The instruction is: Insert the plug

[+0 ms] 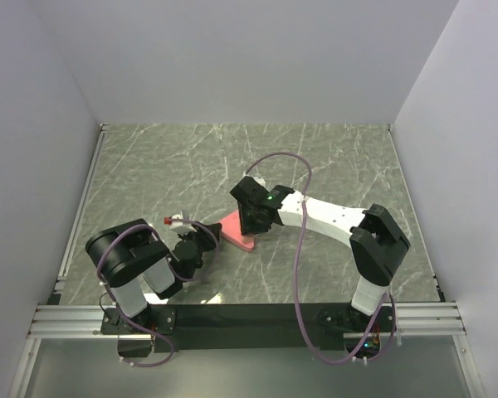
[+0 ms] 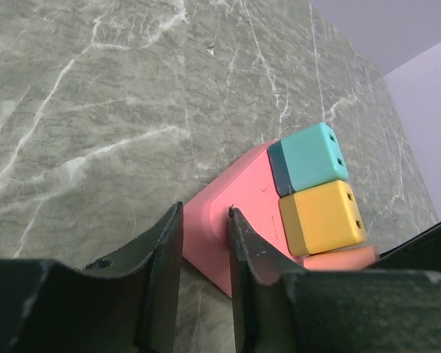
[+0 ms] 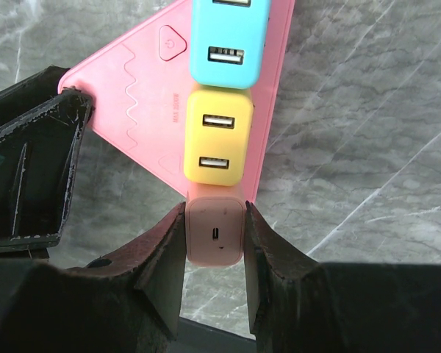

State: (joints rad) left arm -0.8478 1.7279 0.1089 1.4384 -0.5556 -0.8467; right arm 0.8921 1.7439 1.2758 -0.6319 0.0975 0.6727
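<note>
**Tools:** R gripper [image 3: 214,220] is clamped on the peach plug block [image 3: 215,239]. L gripper [image 2: 203,220] pinches another corner of the pink triangular base [image 3: 132,95].

**Location:** the block sits at the base's tip, butted against the yellow USB cube [image 3: 217,143], with the teal cube [image 3: 228,44] beyond.

**Advice:** L pins the base flat. R presses the block square into its seat, no twist, till level w/ neighbours.

**Not visible:** block's pins, socket and seating depth. Small red-tipped item [image 1: 169,220] by L arm can't be identified.

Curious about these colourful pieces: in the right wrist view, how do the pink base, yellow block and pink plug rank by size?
Largest: pink base; then yellow USB block; smallest: pink plug, despite being nearest the camera.
</note>
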